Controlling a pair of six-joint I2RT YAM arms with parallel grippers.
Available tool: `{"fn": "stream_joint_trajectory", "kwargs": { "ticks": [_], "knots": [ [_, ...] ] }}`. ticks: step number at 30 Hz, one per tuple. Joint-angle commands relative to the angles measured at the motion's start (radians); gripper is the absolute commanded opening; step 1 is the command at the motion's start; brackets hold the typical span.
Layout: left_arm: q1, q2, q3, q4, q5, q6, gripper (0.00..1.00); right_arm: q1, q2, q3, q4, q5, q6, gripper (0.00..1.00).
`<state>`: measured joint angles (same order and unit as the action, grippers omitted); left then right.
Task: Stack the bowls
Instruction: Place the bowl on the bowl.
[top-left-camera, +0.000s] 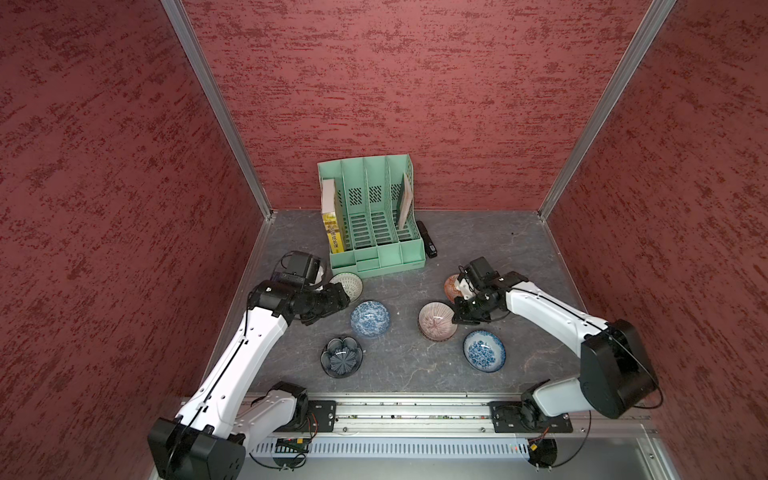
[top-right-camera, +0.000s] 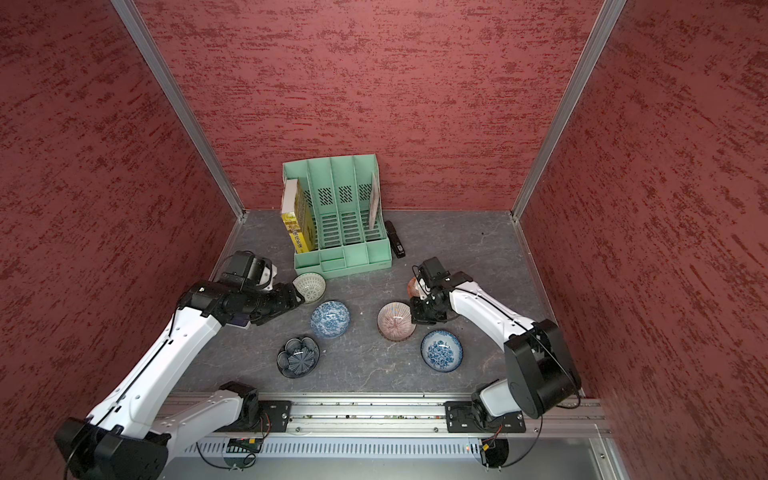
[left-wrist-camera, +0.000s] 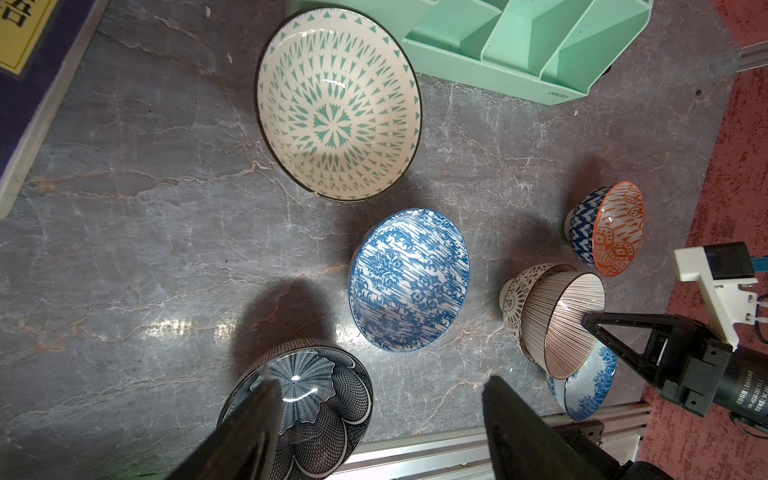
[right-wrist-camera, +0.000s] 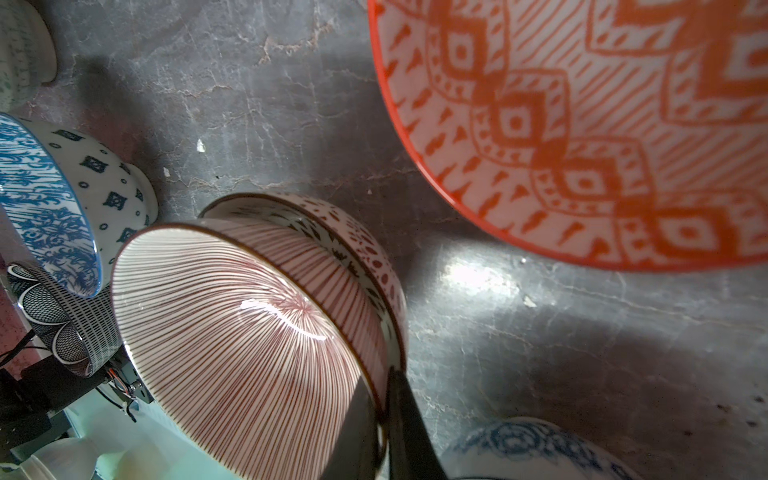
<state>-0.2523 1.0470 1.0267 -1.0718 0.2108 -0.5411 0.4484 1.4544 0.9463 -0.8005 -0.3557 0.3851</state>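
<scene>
My right gripper (right-wrist-camera: 384, 399) is shut on the rim of the pink-striped bowl (top-left-camera: 435, 319), which sits nested in the brown-lattice bowl (right-wrist-camera: 365, 237). Behind it stands the orange-red bowl (top-left-camera: 451, 287); a blue-white bowl (top-left-camera: 484, 351) lies in front. My left gripper (left-wrist-camera: 382, 395) hangs open and empty above the table, beside the green-lattice bowl (top-left-camera: 351, 284). The other blue-white bowl (top-left-camera: 370, 319) and the dark flower-shaped bowl (top-left-camera: 341, 357) lie just ahead of it. In the left wrist view one finger overlaps the dark bowl (left-wrist-camera: 307, 399).
A mint-green file organizer (top-left-camera: 374, 220) stands at the back with a yellow book (top-left-camera: 332, 232) in it and a black stapler (top-left-camera: 428, 245) beside it. Red walls enclose the table on three sides. An aluminium rail (top-left-camera: 415, 415) runs along the front edge.
</scene>
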Motion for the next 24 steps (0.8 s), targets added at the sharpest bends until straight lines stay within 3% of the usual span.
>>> {"fn": "stream_joint_trajectory", "kwargs": {
  "ticks": [1,24],
  "knots": [
    [0.007,-0.008,-0.013,0.019,0.008,0.01,0.79,0.007,-0.025,0.008,0.031,-0.034,-0.001,0.0],
    [0.007,-0.004,-0.03,0.025,0.013,0.008,0.8,0.028,0.045,0.009,0.021,-0.018,-0.008,0.03]
  ]
}}
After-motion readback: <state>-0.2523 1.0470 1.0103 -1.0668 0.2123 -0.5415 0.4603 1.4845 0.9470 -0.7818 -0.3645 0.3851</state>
